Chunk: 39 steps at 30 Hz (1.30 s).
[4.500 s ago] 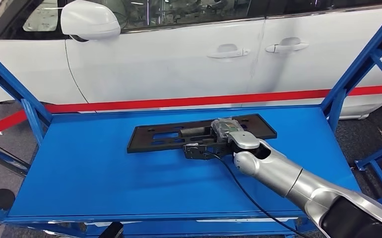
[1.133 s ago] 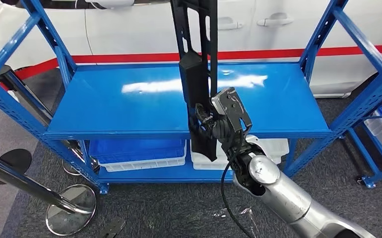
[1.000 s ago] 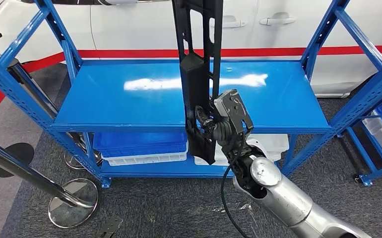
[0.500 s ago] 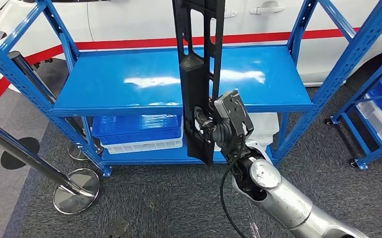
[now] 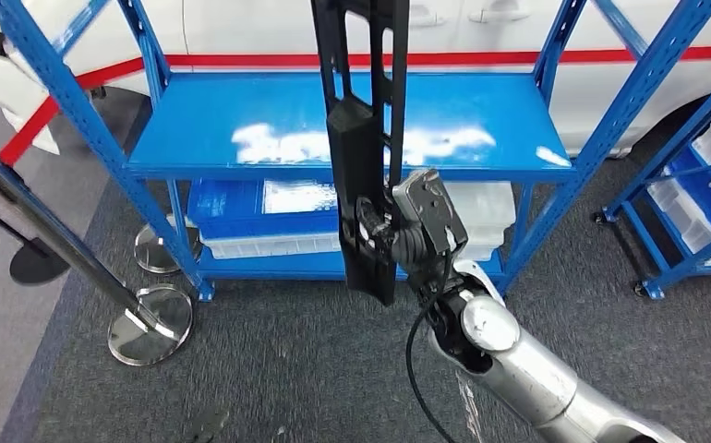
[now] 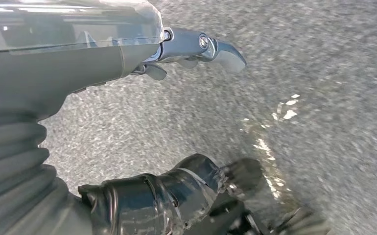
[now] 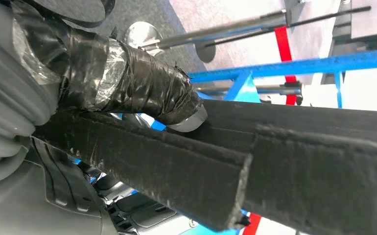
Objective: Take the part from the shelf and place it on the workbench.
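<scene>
The part (image 5: 363,138) is a long black slotted plastic panel, held upright in front of the blue shelf (image 5: 241,138). My right hand (image 5: 398,235) grips it near its lower end, well above the grey carpet. In the right wrist view the thumb (image 7: 128,83) presses on the part's black ribbed edge (image 7: 274,142). My left hand (image 6: 128,147) hangs over the carpet, holding nothing, its fingers apart.
A white car with a red barrier belt in front of it stands behind the shelf. Blue and white bins (image 5: 269,217) sit on the lower shelf. A chrome barrier post (image 5: 144,323) stands at the left. Another blue rack (image 5: 693,194) is at the right.
The camera has pulled back and turned; the shelf looks farther away and shifted. My right hand still holds the part upright. Several seconds ago the part lay flat on the shelf.
</scene>
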{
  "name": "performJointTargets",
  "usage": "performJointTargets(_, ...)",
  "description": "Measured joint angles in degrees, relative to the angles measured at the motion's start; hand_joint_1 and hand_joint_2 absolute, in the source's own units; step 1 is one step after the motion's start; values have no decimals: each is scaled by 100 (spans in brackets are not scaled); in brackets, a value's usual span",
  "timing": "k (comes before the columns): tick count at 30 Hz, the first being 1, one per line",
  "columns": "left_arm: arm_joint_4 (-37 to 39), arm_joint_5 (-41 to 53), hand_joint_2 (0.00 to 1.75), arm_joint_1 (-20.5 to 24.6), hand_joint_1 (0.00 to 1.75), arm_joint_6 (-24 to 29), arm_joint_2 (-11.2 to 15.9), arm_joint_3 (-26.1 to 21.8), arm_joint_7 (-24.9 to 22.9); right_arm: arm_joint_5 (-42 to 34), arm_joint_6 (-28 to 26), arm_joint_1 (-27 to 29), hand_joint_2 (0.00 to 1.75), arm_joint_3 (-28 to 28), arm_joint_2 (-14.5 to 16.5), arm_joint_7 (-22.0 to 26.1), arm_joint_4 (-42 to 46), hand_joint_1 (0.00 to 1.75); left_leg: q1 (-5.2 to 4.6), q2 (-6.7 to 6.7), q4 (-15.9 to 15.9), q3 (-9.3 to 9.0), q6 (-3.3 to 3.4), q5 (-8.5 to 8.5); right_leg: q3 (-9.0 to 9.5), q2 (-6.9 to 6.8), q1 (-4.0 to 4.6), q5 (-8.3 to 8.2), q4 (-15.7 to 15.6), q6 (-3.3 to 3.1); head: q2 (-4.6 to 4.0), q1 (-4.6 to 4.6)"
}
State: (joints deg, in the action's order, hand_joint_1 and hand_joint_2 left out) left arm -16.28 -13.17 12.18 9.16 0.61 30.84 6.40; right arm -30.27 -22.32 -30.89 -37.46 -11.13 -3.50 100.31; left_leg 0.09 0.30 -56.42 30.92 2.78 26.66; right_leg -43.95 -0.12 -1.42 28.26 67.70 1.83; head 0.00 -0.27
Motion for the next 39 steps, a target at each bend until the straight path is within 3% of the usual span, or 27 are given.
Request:
performJointTargets(1,0,1,175,-2,0,-1,1,0,-1,4,-1,2,175,0,0,-2,0,175,-3,2,-11,113,6,-83,-57,1,-1,195,384,16,0,10)
performJointTargets(2,0,2,175,-5,0,-2,0,0,-1,22,-8,4,175,0,0,-10,-1,175,-5,4,-30,231,0,-160,-62,1,-1,229,681,32,0,12)
performJointTargets(3,0,5,175,-9,0,-4,0,0,-3,56,-19,4,175,0,0,-26,-1,175,-5,6,-59,352,-11,-228,15,1,-4,124,807,43,0,13)
performJointTargets(5,0,11,175,-16,0,-7,-2,1,-8,149,-52,-5,175,0,0,-76,-1,175,3,8,-155,585,-52,-338,455,-2,-14,-141,491,49,0,17)
performJointTargets(7,0,11,175,-17,0,-5,-4,2,-10,208,-69,-32,175,0,1,-117,4,175,-10,6,-275,767,-111,-406,1038,1,3,-31,-250,19,0,13)
performJointTargets(8,0,6,175,-16,0,-2,-4,2,-11,222,-70,-46,175,0,2,-126,8,175,-17,6,-316,815,-145,-442,1205,5,17,78,-520,-12,0,18)
performJointTargets(9,0,0,175,-17,0,0,-4,2,-13,232,-70,-56,175,0,2,-132,10,175,-21,5,-326,847,-180,-486,1271,9,37,151,-665,-54,0,19)
performJointTargets(11,0,-10,175,-27,0,4,-2,2,-15,249,-69,-64,175,-1,2,-136,12,175,-3,0,-327,880,-244,-554,1208,2,35,82,-701,-149,0,30)
performJointTargets(12,0,-11,175,-35,0,4,-1,2,-17,254,-68,-68,175,-2,2,-138,10,175,9,-6,-380,927,-276,-472,1160,-6,27,19,-705,-194,0,24)
performJointTargets(13,0,-11,175,-42,0,4,-1,3,-20,257,-68,-75,175,-2,2,-140,8,175,21,-11,-523,992,-309,-284,1098,-15,14,-51,-716,-233,0,17)
performJointTargets(16,0,-12,175,-43,0,3,-9,4,-25,273,-66,-102,175,-5,2,-144,2,175,56,-15,-1357,1175,-398,525,855,-23,13,-258,-720,-297,0,-1)
performJointTargets(17,0,-12,175,-40,0,3,-9,5,-26,282,-66,-105,175,-7,2,-145,1,175,63,-15,-1589,1167,-413,620,763,-23,17,-327,-716,-299,0,-2)
performJointTargets(19,0,-14,175,-38,0,4,-9,6,-32,308,-74,-97,175,-9,2,-151,-1,175,67,-16,-1643,946,-415,437,576,-21,17,-464,-707,-281,0,-3)
performJointTargets(20,0,-15,175,-35,0,4,-9,7,-36,326,-85,-94,175,-9,2,-159,-1,175,66,-18,-1430,711,-400,290,492,-19,16,-532,-704,-266,0,-4)
performJointTargets(21,0,-17,175,-26,0,4,-9,6,-39,345,-101,-93,175,-9,2,-169,1,175,64,-23,-1086,424,-376,248,425,-18,17,-594,-704,-244,0,-4)
performJointTargets(23,0,-19,175,-4,0,4,-9,5,-42,397,-199,-97,175,-9,2,-206,3,175,36,-42,-420,-40,-321,328,366,-27,23,-713,-727,-183,0,8)
performJointTargets(24,0,-21,175,3,0,4,-10,5,-43,425,-282,-96,175,-8,2,-225,3,175,16,-52,-239,-132,-292,384,366,-33,20,-774,-761,-147,0,1)
performJointTargets(26,0,-28,175,-1,0,4,-11,7,-51,456,-484,-74,175,-7,3,-224,-1,175,9,-53,-136,-110,-219,280,377,-37,14,-885,-848,-70,0,-19)
performJointTargets(27,0,-33,175,-2,0,4,-15,7,-57,448,-565,-53,175,-7,3,-201,-4,175,19,-41,-90,-86,-175,202,352,-27,12,-836,-841,-41,0,-28)
performJointTargets(28,0,-35,175,-3,0,3,-18,7,-64,429,-625,-31,175,-6,3,-174,-8,175,32,-26,-51,-41,-126,109,301,-18,18,-673,-739,-24,0,-21)
performJointTargets(31,0,-36,175,-1,0,2,-22,9,-74,391,-694,23,175,-4,2,-135,-16,175,25,4,-30,197,-42,-122,55,1,29,175,214,-8,0,8)
performJointTargets(32,0,-36,175,-2,0,2,-23,9,-75,388,-700,39,175,-4,2,-132,-17,175,18,7,-43,296,-39,-187,17,2,30,302,560,0,0,12)
performJointTargets(33,0,-36,175,-4,0,2,-24,9,-76,386,-702,54,175,-4,2,-131,-19,175,14,9,-65,399,-41,-252,48,3,32,286,775,5,0,14)
performJointTargets(34,0,-35,175,-6,0,1,-24,9,-76,385,-702,66,175,-4,2,-131,-20,175,11,10,-93,502,-51,-310,165,3,32,161,803,5,0,16)
performJointTargets(36,0,-34,175,-9,0,0,-26,9,-76,383,-702,73,175,-4,3,-131,-20,175,11,10,-176,693,-88,-402,668,1,29,-42,280,-9,0,19)
performJointTargets(38,0,-34,175,-10,0,5,-27,9,-77,372,-707,74,175,-4,9,-129,-16,175,-3,9,-258,828,-147,-480,1172,7,52,76,-458,-54,0,12)
performJointTargets(39,0,-33,175,-10,0,10,-27,9,-80,347,-719,76,175,-4,13,-125,-15,175,-11,8,-274,862,-177,-525,1288,15,65,158,-671,-82,0,16)
